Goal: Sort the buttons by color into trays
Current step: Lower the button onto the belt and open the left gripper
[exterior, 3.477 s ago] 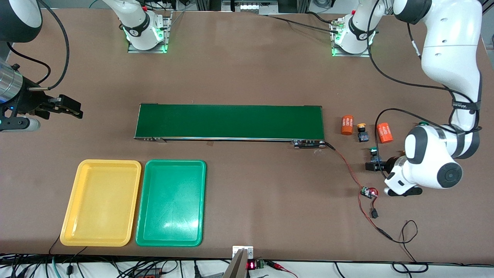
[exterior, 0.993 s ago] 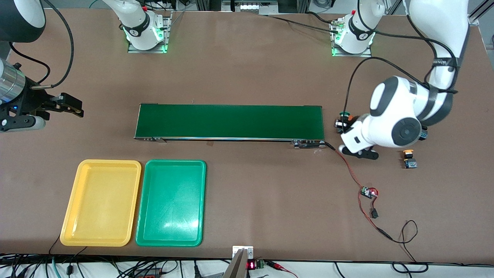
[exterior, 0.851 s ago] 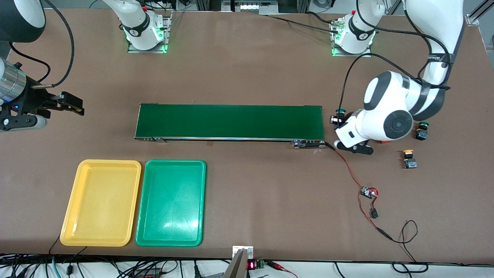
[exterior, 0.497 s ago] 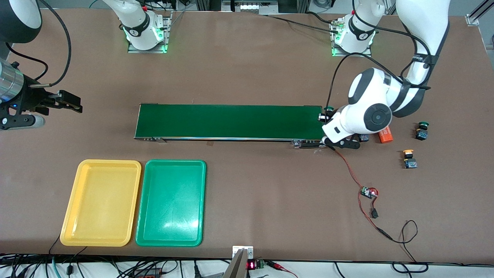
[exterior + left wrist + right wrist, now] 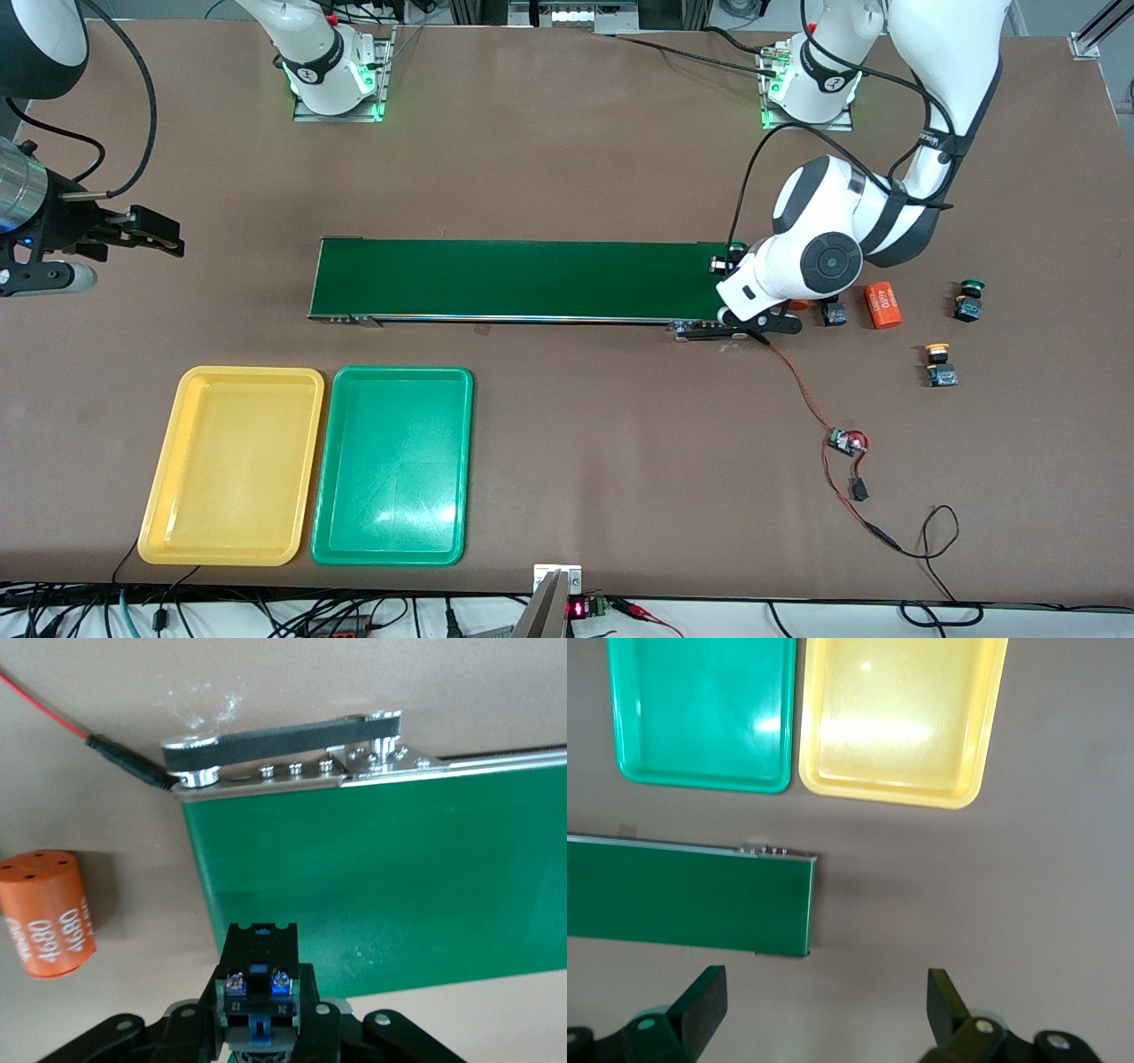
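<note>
My left gripper (image 5: 725,264) is shut on a green-capped button (image 5: 734,249) and holds it over the end of the dark-green conveyor belt (image 5: 532,279) at the left arm's end. In the left wrist view the button's black-and-blue body (image 5: 259,979) sits between the jaws of the left gripper (image 5: 259,1032). Three more buttons stand on the table past that belt end: one with its cap hidden (image 5: 832,313), a green one (image 5: 969,299) and a yellow one (image 5: 938,364). The yellow tray (image 5: 230,465) and green tray (image 5: 392,465) lie nearer the camera. My right gripper (image 5: 158,236) waits open and empty.
Two orange cylinders lie by the loose buttons, one (image 5: 882,304) in plain sight, the other (image 5: 49,912) mostly under my left arm. A red wire with a small circuit board (image 5: 846,440) runs from the belt's end. The right wrist view shows both trays (image 5: 899,718) and the belt's other end (image 5: 682,904).
My left arm has carried the green button from beside the orange cylinders to over the belt's end. My right gripper has drifted slightly away from the front camera, still open.
</note>
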`<state>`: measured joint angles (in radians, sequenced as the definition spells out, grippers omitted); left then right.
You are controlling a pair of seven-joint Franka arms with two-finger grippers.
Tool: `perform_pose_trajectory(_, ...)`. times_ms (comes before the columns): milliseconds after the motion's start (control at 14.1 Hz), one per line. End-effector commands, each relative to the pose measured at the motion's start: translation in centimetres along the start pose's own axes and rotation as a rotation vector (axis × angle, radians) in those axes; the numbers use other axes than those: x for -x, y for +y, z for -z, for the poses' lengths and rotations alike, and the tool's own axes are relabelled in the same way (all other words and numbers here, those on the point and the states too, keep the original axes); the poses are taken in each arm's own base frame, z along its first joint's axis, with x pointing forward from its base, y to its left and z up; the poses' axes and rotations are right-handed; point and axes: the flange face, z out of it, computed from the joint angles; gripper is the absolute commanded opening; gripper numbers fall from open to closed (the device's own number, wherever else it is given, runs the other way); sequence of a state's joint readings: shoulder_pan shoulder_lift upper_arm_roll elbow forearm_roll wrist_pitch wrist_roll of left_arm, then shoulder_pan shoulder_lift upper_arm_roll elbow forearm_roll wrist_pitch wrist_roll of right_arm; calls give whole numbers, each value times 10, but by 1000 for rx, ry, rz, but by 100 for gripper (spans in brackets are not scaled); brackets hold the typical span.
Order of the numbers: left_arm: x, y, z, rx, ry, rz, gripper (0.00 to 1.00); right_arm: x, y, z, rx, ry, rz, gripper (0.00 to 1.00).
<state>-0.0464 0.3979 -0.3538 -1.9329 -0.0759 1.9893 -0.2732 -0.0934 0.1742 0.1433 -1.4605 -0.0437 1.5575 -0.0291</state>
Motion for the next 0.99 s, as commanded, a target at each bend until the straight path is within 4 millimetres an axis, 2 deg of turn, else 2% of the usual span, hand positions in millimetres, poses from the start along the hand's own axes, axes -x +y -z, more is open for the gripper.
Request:
perform_pose_trajectory(0, -7, 10, -12, 21, 26, 19, 0, -7, 2, 6, 0, 79, 4, 100)
perform_pose_trajectory(355, -9, 25, -29, 23, 32, 40, 0, -24, 5, 4, -1, 166, -1, 100)
perform_pose_trajectory(426, -12, 27, -32, 25, 28, 54, 8, -28, 5, 3, -1, 186, -1, 100)
perform_pose_trajectory(497, -16, 30, -26, 28, 42, 57, 41, -35, 6, 0, -2, 214, -2, 100)
perform_pose_trajectory(568, -25, 25, -15, 38, 55, 54, 99, -42, 8, -3, -3, 245, -5, 100)
perform_pose_trajectory(780, -28, 25, 16, 44, 74, 54, 100, -55, 21, -9, -48, 305, -37, 100)
perform_pose_trajectory(851, -29, 24, 34, 46, 85, 60, 100, -58, 25, -10, -56, 324, -46, 100)
perform_pose_trajectory(922, -33, 13, 55, 52, 92, 78, 100, -62, 27, -13, -56, 340, -49, 100)
